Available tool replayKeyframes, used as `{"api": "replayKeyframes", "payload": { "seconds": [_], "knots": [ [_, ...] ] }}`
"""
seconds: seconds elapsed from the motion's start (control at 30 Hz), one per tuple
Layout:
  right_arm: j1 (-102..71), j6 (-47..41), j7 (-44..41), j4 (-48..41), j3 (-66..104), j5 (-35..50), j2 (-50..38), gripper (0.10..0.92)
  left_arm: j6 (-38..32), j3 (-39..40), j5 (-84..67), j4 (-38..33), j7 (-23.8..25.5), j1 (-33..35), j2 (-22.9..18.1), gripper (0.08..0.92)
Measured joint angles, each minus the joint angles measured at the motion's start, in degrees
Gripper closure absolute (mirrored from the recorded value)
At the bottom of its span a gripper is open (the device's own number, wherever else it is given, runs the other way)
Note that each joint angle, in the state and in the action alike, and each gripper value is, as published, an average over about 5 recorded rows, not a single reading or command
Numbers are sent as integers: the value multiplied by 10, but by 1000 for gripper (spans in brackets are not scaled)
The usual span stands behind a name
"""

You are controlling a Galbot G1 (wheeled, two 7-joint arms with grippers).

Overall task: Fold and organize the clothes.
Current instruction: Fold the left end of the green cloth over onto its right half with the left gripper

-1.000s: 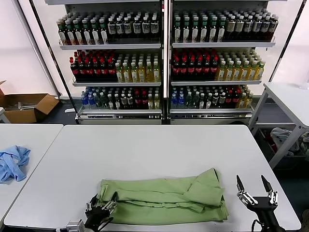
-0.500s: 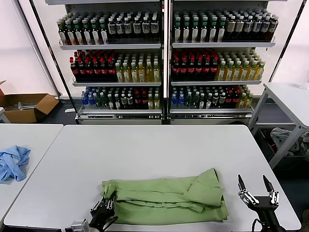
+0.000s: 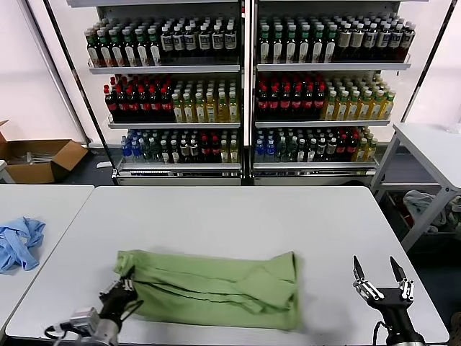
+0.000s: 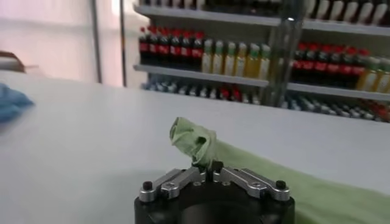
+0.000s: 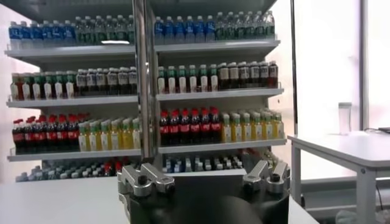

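Note:
The clothes are one light green shirt [image 3: 209, 288], folded into a long band across the near part of the white table [image 3: 230, 216]. My left gripper [image 3: 124, 285] is at the band's left end, shut on a bunched-up corner of it. In the left wrist view that pinched tuft of shirt [image 4: 192, 137] stands up from the closed left gripper [image 4: 207, 165], and the rest of the cloth trails away along the table. My right gripper [image 3: 378, 277] stands open near the table's front right corner, apart from the shirt. The right wrist view shows the right gripper [image 5: 204, 178] holding nothing.
A pale blue garment [image 3: 18, 241] lies on the neighbouring table to the left and also shows in the left wrist view as a blue garment [image 4: 9, 100]. Shelves of bottles [image 3: 245, 86] stand behind the table. A cardboard box [image 3: 36, 158] sits far left, another table [image 3: 432, 144] far right.
My left gripper has shut on the shirt's left end and dragged the whole shirt leftward along the table. The right gripper has stayed where it was, open.

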Motion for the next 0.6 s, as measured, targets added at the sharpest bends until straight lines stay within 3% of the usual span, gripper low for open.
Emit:
{"api": "replayKeyframes", "payload": {
  "seconds": [0.33, 0.6],
  "knots": [
    [8, -3, 1, 0, -5, -3, 2, 203, 29, -149, -15, -34, -15, 26, 6, 891],
    [4, -4, 2, 6, -2, -7, 6, 203, 38, -95, 21, -81, 5, 8, -2, 891]
  ]
}}
